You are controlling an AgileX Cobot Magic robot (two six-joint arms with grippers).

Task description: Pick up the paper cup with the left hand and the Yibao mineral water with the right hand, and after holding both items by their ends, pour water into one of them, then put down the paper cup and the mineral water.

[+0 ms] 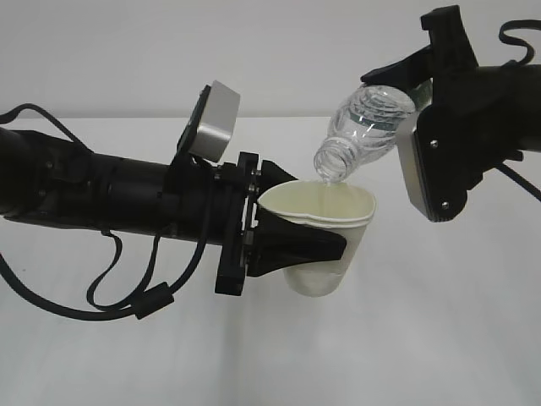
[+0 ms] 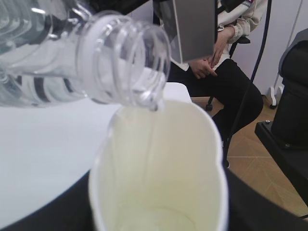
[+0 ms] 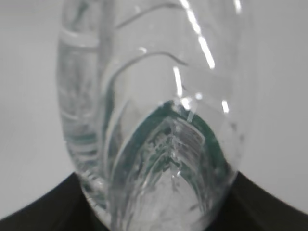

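On the left, the left gripper [image 1: 292, 245] is clamped around the paper cup [image 1: 325, 224], holding it upright above the white table [image 1: 439, 338], its rim squeezed slightly out of round. Just above the cup's rim, the uncapped mouth of the Yibao mineral water [image 1: 363, 127] tilts down to the left, with water running into the cup. On the right, the right gripper [image 1: 418, 89] pinches the bottle's far end.

Above the white worktop [image 1: 439, 338], the left gripper [image 1: 325, 248] clasps the paper cup [image 1: 321, 245], squeezing its rim. From the right, the right gripper [image 1: 414, 85] tilts the Yibao mineral water [image 1: 363, 131], mouth over the cup.
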